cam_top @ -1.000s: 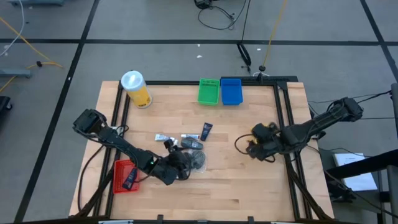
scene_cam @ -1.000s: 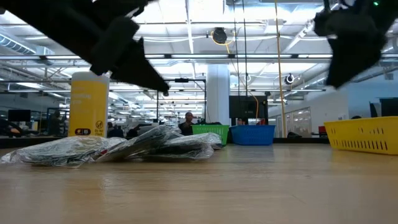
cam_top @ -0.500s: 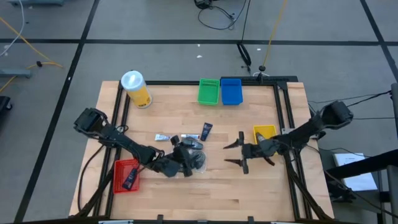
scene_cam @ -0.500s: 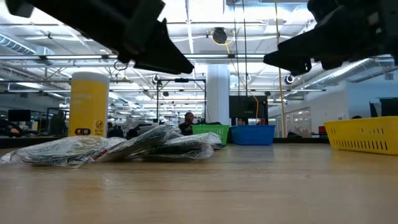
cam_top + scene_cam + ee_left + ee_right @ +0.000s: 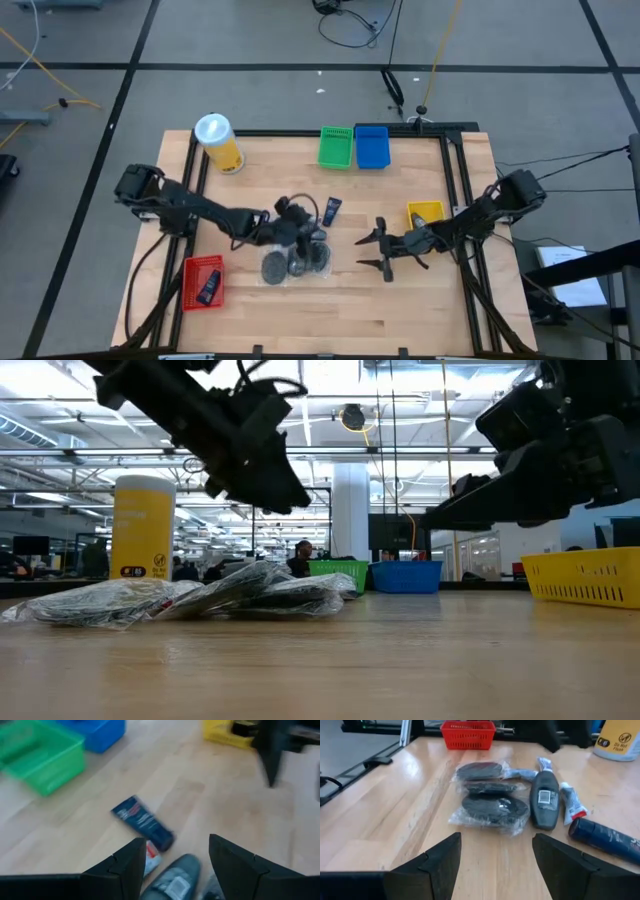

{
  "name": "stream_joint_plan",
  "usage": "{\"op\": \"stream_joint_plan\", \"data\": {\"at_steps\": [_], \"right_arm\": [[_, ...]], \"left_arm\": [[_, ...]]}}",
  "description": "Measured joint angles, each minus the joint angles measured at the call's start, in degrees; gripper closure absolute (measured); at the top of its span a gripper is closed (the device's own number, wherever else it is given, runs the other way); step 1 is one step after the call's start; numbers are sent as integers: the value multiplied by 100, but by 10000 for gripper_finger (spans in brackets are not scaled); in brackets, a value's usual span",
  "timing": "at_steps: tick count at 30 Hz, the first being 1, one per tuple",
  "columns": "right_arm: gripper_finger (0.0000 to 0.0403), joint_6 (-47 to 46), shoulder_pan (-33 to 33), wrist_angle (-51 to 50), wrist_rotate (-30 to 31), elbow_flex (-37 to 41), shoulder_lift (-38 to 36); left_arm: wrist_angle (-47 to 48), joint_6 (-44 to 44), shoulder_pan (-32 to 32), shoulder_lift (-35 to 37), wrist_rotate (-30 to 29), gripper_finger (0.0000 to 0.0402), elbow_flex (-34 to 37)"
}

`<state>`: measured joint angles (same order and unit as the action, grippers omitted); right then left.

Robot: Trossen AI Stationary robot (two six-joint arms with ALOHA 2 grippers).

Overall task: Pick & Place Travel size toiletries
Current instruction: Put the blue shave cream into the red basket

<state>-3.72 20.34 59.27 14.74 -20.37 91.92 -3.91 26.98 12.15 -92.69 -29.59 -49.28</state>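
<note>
Three bagged discs (image 5: 490, 790), one bottle (image 5: 546, 800), two tubes (image 5: 605, 837); both hands half open.

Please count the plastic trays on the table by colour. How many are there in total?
Red tray: 1
Green tray: 1
Blue tray: 1
Yellow tray: 1
Total: 4

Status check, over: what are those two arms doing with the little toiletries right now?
Left gripper open, empty, above the pile. Right gripper open, empty, facing the clear-wrapped dark discs. Dark blue tube lies loose on the wood. Nothing blocking.
</note>
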Motion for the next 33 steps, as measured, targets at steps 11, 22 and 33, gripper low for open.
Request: {"op": "stream_joint_plan", "data": {"at_steps": [11,22,33], "right_arm": [[172,-460,230,-890,46,-12,-458],[186,-568,452,-1454,321,-10,-459],[188,-418,452,-1410,323,-8,-461]], "left_arm": [[-318,287,-794,-309,643,188,-2],[-616,-219,364,-330,-424,188,0],[-2897,-1462,-346,-1227,154,188,-2]]}}
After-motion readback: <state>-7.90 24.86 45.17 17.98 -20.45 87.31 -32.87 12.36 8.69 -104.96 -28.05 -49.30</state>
